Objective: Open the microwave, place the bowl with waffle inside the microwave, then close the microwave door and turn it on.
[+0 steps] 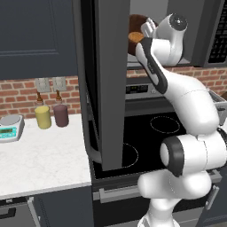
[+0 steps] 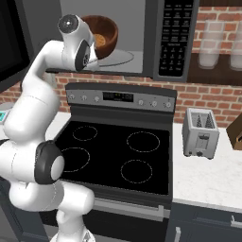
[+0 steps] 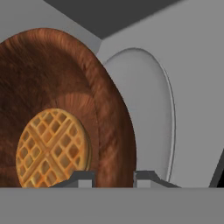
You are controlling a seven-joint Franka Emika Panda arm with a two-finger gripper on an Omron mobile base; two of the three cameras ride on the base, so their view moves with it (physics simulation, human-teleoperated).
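The microwave (image 2: pixel 156 28) stands open, and its door (image 1: pixel 113 80) is swung out to the left over the stove's edge. The reddish-brown bowl (image 3: pixel 65 87) sits inside the light grey cavity and looks tilted above the glass turntable (image 3: pixel 148 113). The golden waffle (image 3: pixel 52 146) lies in it. My gripper (image 3: pixel 113 177) is shut on the bowl's rim, one fingertip on each side of the wall. From the base views, the bowl (image 2: pixel 106 30) and waffle (image 2: pixel 99 40) show just past my hand, and the bowl (image 1: pixel 134 26) shows beside the door's edge.
The black stove (image 2: pixel 118 151) lies below the microwave. A toaster (image 2: pixel 201 132) stands on the counter to its right. On the left counter are a yellow bottle (image 1: pixel 43 117), a maroon bottle (image 1: pixel 60 115) and a scale (image 1: pixel 9 127). The keypad (image 2: pixel 174 38) is right of the cavity.
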